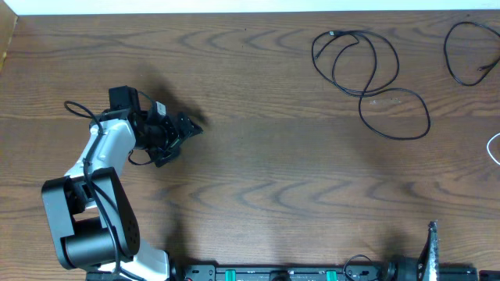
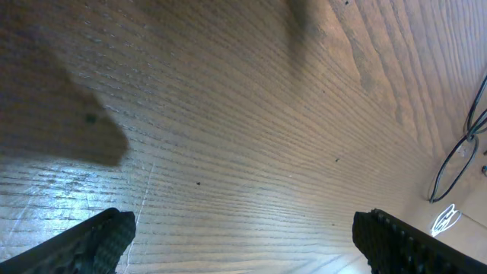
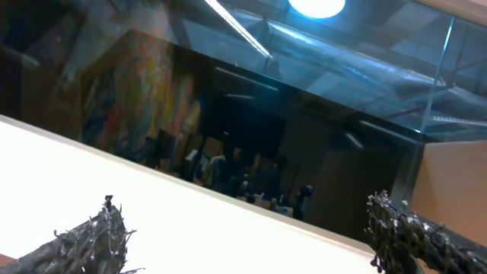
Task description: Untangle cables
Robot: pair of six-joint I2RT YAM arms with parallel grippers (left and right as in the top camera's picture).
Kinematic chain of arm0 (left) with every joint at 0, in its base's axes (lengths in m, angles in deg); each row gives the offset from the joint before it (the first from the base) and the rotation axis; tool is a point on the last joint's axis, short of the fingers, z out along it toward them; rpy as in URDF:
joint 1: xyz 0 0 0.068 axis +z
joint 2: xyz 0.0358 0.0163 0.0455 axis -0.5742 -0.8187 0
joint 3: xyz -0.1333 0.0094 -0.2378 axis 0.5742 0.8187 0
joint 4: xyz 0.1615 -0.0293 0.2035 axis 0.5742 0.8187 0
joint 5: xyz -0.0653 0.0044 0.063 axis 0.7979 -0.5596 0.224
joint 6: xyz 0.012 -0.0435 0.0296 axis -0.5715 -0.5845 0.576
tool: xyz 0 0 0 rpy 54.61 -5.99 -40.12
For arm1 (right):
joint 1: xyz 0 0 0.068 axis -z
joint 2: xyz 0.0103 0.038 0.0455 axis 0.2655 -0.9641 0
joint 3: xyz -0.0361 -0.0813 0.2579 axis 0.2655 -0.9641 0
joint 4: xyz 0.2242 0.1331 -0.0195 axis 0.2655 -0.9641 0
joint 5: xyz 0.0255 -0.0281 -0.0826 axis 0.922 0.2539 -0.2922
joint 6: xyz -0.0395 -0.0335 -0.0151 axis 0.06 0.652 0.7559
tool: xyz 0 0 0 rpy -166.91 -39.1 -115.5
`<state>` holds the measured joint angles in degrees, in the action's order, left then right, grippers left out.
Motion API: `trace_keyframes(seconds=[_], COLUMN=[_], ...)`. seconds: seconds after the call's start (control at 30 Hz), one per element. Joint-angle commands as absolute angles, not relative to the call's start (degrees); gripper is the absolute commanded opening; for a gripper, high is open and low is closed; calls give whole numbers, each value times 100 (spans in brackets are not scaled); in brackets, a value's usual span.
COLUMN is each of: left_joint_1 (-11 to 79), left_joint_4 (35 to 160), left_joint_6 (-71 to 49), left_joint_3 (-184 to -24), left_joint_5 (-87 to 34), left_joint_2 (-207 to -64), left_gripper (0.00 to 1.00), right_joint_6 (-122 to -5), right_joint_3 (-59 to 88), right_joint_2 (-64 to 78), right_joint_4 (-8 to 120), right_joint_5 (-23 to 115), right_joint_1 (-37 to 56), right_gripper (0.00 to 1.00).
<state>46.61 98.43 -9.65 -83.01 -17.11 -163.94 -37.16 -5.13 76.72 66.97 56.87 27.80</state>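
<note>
A black cable [image 1: 367, 74] lies in loose overlapping loops on the wooden table at the back right. Another black cable [image 1: 467, 48] curls at the far right corner, and a bit of white cable [image 1: 494, 148] shows at the right edge. My left gripper [image 1: 181, 142] stands open over bare wood at the left, far from all of them. In the left wrist view the left gripper [image 2: 243, 243] has nothing between its fingers, and black cable loops [image 2: 456, 156] and the white cable [image 2: 445, 219] show far off. My right gripper [image 3: 243, 236] is open, facing the room.
The table's back edge [image 1: 234, 14] runs along the top of the overhead view. The arm bases and a black rail [image 1: 281, 273] sit along the front edge. Only one finger of the right gripper [image 1: 431, 243] shows there, at the front right.
</note>
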Motion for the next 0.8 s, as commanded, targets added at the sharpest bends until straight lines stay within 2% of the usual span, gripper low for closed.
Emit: trace_keyframes(seconds=[0.0,0.17,0.47,0.77], left_joint_1=[4688,4688,4688,4688], left_joint_4=[9841,9841,9841,9841], left_joint_6=[-973,-973,-973,-973], left_joint_3=[-8329,-8329,-8329,-8329], left_joint_5=[-1765,-1765,-1765,-1765], left_joint_2=[-16418,-16418,-16418,-16418], left_gripper=[98,98,98,98], right_joint_6=[-3779,-3779,-3607,-3628], right_joint_3=[-497,-742,-1903,-3684], right_joint_2=[7729,7729,7724,7731], right_joint_4=[6671,6675,6848,8568], right_joint_5=[6013,6625,6688,6688], right_joint_1=[2732,2730,2727,2719], right_gripper=[99,99,99,99])
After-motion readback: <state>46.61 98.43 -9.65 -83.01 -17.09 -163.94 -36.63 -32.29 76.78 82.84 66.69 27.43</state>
